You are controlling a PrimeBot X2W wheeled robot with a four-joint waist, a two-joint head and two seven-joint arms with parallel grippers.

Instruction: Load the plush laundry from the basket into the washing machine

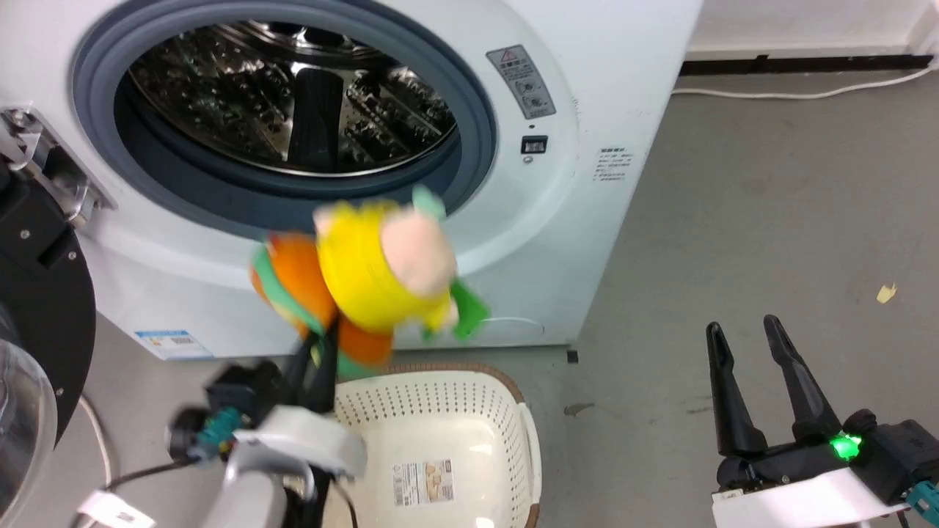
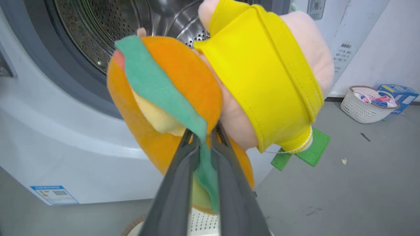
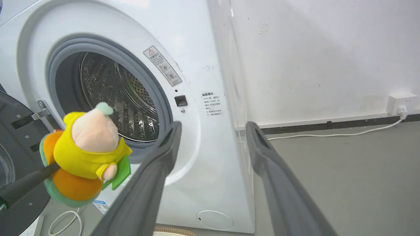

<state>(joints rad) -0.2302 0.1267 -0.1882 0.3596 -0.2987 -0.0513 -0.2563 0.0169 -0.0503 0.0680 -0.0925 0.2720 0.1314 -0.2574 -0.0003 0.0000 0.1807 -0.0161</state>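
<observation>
Our right gripper (image 1: 742, 328) has two long, dark, tapering fingers on a black base where a green light (image 1: 843, 445) glows. Behind the base are a white cover (image 1: 799, 502) and a teal plug (image 1: 926, 499). Our left gripper (image 2: 203, 137) has the same dark grey fingers, a white forearm shell (image 1: 293, 440), a teal connector (image 1: 220, 429) and a thin black cable (image 1: 139, 475).
</observation>
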